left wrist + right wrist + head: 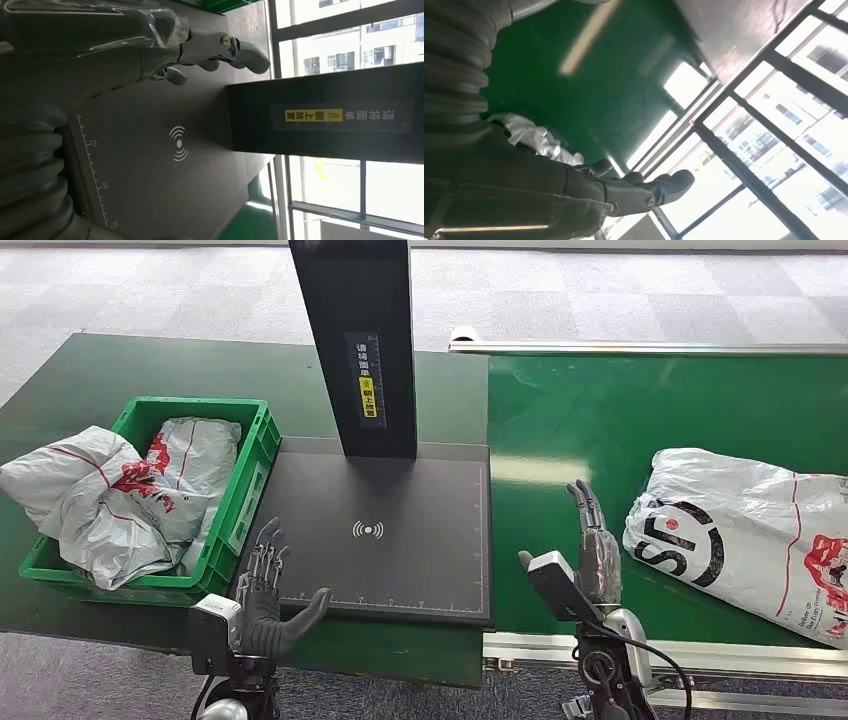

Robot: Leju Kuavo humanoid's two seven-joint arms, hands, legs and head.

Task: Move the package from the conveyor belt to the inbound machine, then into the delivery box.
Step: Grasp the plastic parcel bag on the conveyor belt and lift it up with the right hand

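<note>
White courier package (pixel 745 535) lying crumpled on green conveyor belt (pixel 600 430).
Printed with black logo, red markings; left hand (pixel 265 585) and right hand (pixel 592 540) both empty, fingers spread.

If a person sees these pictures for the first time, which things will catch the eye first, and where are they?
The large white plastic package with a black logo lies on the bright green conveyor belt, just to the right of the open right hand. At the left, a green plastic crate overflows with crumpled white bags. Between them, the flat black scanning platform carries a tall black post, with the left hand at its near corner.
</note>
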